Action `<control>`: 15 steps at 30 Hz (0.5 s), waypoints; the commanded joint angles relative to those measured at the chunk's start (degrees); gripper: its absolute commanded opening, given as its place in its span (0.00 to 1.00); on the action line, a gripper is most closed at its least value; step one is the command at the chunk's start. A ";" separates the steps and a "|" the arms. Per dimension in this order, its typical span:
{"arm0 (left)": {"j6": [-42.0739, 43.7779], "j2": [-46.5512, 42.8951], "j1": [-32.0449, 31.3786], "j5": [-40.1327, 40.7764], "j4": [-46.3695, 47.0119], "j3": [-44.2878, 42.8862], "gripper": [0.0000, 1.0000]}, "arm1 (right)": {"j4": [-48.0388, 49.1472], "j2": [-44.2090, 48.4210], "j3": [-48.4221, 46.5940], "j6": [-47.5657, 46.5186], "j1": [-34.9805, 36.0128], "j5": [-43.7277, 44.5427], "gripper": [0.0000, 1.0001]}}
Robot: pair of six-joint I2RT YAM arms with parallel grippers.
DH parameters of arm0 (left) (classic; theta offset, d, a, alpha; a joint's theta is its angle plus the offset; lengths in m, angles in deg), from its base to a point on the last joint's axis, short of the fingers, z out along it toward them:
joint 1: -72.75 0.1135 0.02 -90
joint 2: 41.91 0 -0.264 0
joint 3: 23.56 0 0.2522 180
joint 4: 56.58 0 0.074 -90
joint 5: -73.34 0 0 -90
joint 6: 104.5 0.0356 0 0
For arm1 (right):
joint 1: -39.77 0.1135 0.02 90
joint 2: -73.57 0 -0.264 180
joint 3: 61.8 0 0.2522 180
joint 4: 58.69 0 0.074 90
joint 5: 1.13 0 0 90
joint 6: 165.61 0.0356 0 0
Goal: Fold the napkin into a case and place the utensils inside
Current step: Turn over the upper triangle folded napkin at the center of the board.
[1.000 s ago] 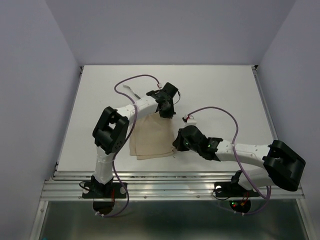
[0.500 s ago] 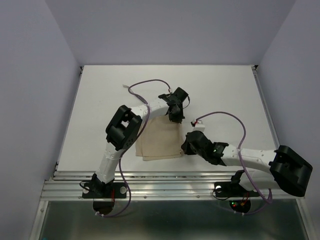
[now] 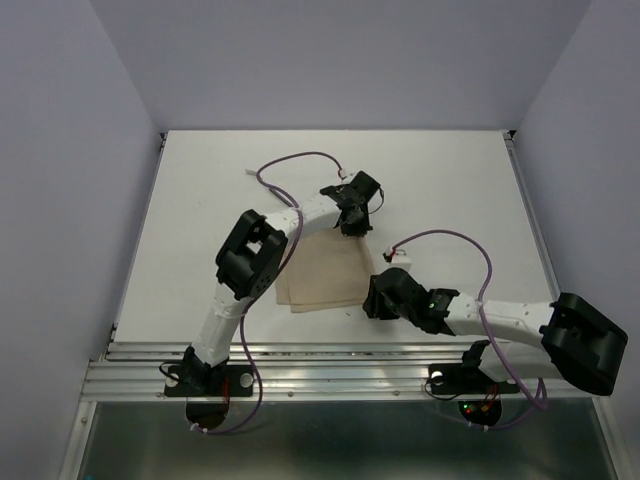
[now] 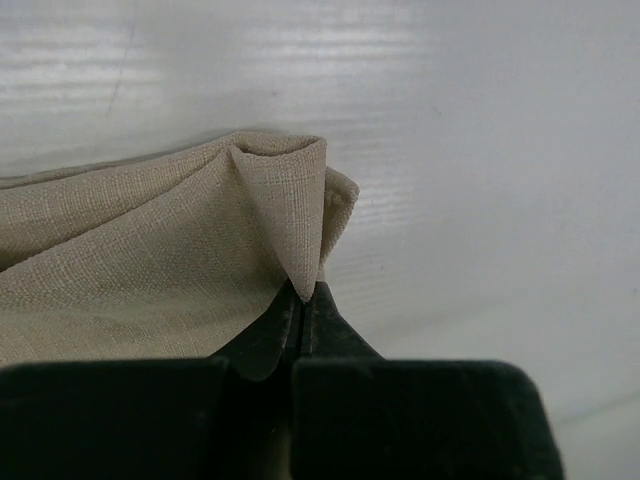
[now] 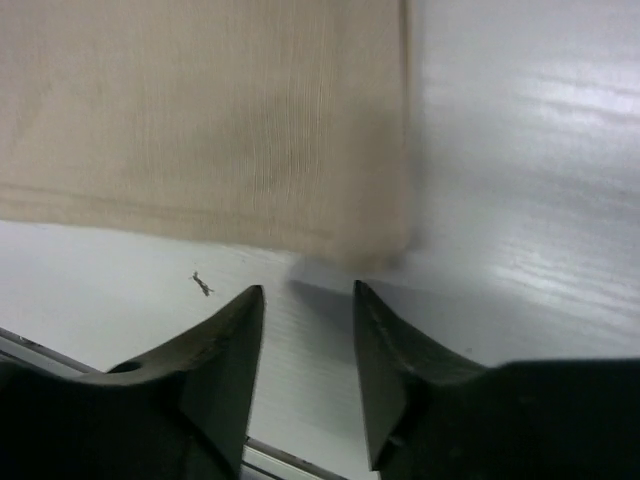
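Note:
The beige napkin (image 3: 320,275) lies folded in a rough rectangle on the white table. My left gripper (image 3: 352,226) is at its far right corner. In the left wrist view that gripper (image 4: 303,292) is shut on the corner, and the napkin (image 4: 150,250) is bunched into a peak. My right gripper (image 3: 371,300) sits by the near right corner. In the right wrist view it (image 5: 308,295) is open with only bare table between the fingers, and the napkin (image 5: 200,120) edge lies just ahead. A pale sliver (image 3: 250,172), perhaps one of the utensils, lies far left.
Purple cables loop over the table from both wrists (image 3: 290,160) (image 3: 450,240). The metal rail (image 3: 330,365) runs along the near edge, close behind the right gripper. Grey walls close in the table on the left, the right and the far side.
The right gripper has opened and let go of the napkin's near right corner. Both arms shifted right, the left one dragging the napkin with it.

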 commanded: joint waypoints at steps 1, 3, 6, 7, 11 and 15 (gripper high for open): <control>-0.79 0.88 -0.09 6.37 2.92 -4.07 0.00 | -3.89 1.40 0.16 0.30 0.54 0.05 0.56; -1.23 1.32 -0.27 6.47 2.92 -4.25 0.00 | -6.08 2.01 -0.45 0.91 0.54 0.93 0.67; -1.32 2.11 -0.53 6.47 2.48 -4.95 0.00 | -10.12 4.72 -2.21 2.05 0.54 4.17 0.81; -1.32 2.37 -0.62 6.55 2.22 -5.30 0.00 | -12.92 5.69 -2.82 2.32 0.54 6.79 0.82; -0.88 3.86 -0.62 6.73 0.90 -6.88 0.00 | -21.37 9.92 -7.48 4.34 -2.43 14.02 0.84; -0.27 4.83 -0.71 6.47 -0.16 -7.85 0.08 | -25.42 11.24 -9.42 3.55 -8.76 13.85 0.85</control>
